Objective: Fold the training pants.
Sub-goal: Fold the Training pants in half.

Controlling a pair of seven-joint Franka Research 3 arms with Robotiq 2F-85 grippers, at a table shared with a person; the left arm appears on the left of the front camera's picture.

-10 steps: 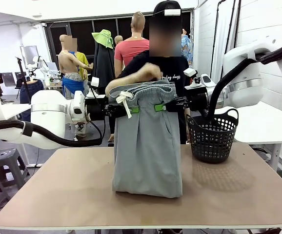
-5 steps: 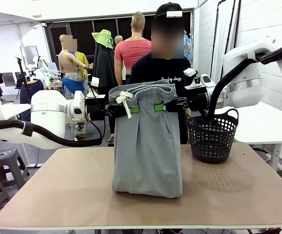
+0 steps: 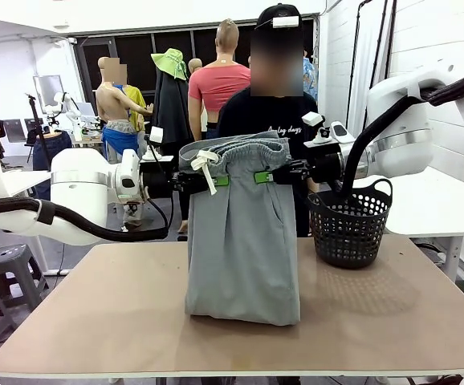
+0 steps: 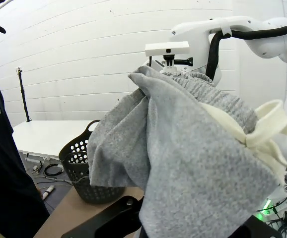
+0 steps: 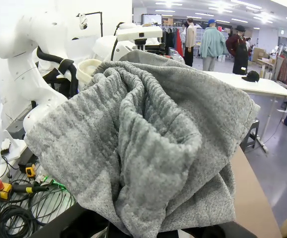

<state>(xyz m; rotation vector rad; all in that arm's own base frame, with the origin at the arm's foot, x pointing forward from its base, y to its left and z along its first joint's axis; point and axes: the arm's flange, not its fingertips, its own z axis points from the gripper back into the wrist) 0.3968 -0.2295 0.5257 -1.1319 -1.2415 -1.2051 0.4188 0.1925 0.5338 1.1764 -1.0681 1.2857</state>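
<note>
the person's hand, raised over the waistband a second ago, is now withdrawn; the person (image 3: 274, 104) stands behind the garment, arms down. the hand-over thus appears complete and the fold falls to the two arms. the left tool (image 3: 216, 180) is clamped shut on the training pants (image 3: 244, 241) just below the waistband; the right tool (image 3: 266, 177) is likewise closed on them. the pants hang upright between the tools, light grey jersey, white drawstring (image 3: 206, 167) at the left, lower end hanging flat. a black basket (image 3: 350, 224) stands to the right.
</note>
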